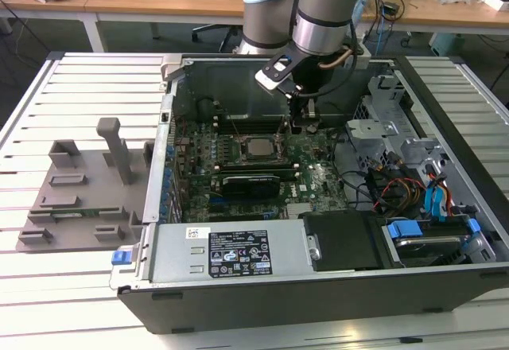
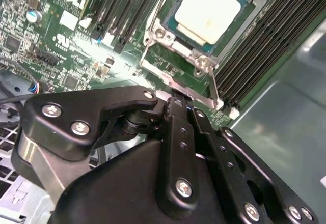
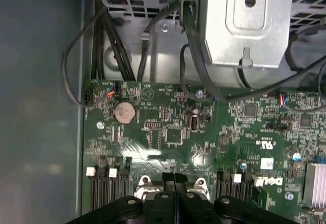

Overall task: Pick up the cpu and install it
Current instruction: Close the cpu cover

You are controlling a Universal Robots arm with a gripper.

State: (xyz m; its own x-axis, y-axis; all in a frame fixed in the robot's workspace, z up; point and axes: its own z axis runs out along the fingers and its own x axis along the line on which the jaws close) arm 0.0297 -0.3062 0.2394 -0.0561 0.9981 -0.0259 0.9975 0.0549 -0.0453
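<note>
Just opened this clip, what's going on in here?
The arm's gripper is down inside the open computer case. It is shut on nothing, with its tip at the edge of the socket frame. The cpu already sits in that socket, silvery top up.

The small, flat, square cpu [image 1: 257, 146] with a silvery-grey metal top lies level, seated in the metal socket frame [image 2: 172, 63], just above the exterior view's centre.
</note>
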